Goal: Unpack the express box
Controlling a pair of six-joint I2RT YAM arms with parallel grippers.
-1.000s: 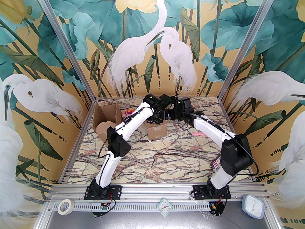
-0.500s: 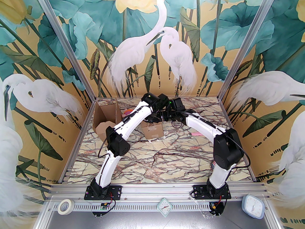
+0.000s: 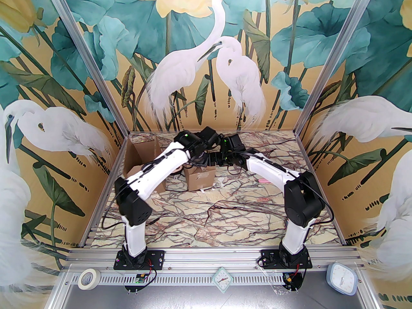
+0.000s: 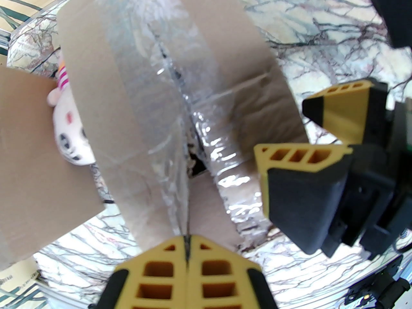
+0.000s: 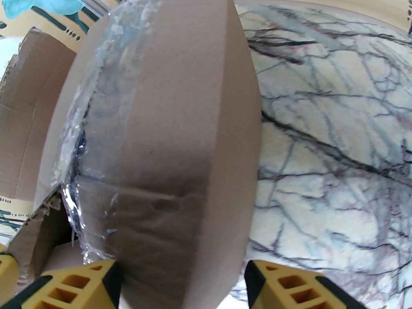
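Note:
The express box (image 3: pixel 201 179) is a small brown carton sealed with clear tape (image 4: pixel 167 85), standing mid-table. The tape is crumpled and torn along the top seam, leaving a dark gap. My left gripper (image 4: pixel 188 240) hovers at the box's near end (image 3: pixel 202 161), shut, with a thin strand of tape running into its closed tips. My right gripper (image 5: pixel 182 269) straddles the right half of the box (image 5: pixel 180 124). One finger (image 5: pixel 106 278) rests by the torn seam, the other (image 5: pixel 267 282) outside the side wall. It also shows from the left wrist (image 4: pixel 285 129).
A larger opened carton (image 3: pixel 143 150) stands at the back left, close beside the small box (image 4: pixel 32 172). A pink-and-white plush toy (image 4: pixel 69 134) lies between them. A pink item (image 3: pixel 265 180) lies on the marble to the right.
Both arms have swung left and the small box has slid left with them, toward the big carton. The left arm's elbow has dropped low and leftward.

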